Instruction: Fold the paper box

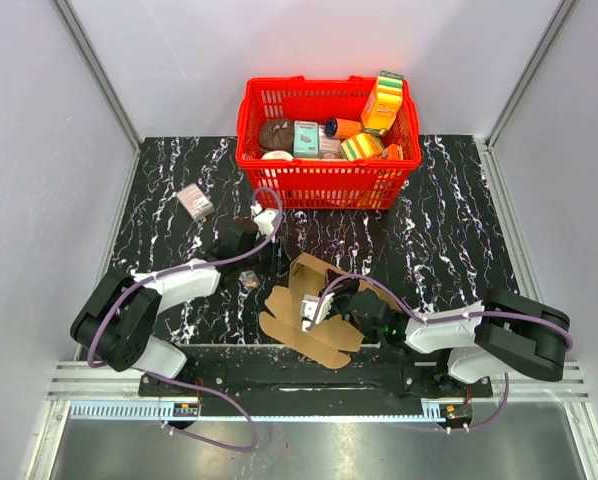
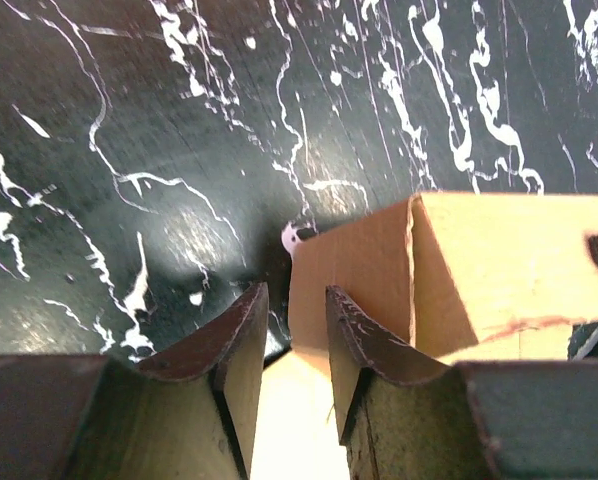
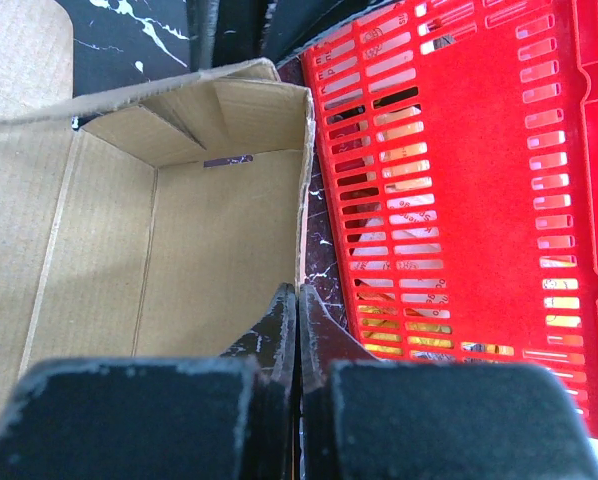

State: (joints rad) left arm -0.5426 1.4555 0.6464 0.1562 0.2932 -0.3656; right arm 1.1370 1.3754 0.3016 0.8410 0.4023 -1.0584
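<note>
Right hand (image 3: 297, 292) is pinching a wall of the paper box (image 3: 209, 230).
Left hand (image 2: 296, 292) is hovering half-open at its corner.

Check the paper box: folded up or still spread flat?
Partly folded. The paper box has side walls standing upright, while other flaps lie flat on the table.

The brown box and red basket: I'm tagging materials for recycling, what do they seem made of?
The brown die-cut box looks like matte, unprinted corrugated cardboard: faint ribbing, pressed creases. The red slotted basket looks like moulded, slightly glossy plastic: uniform slots.
</note>
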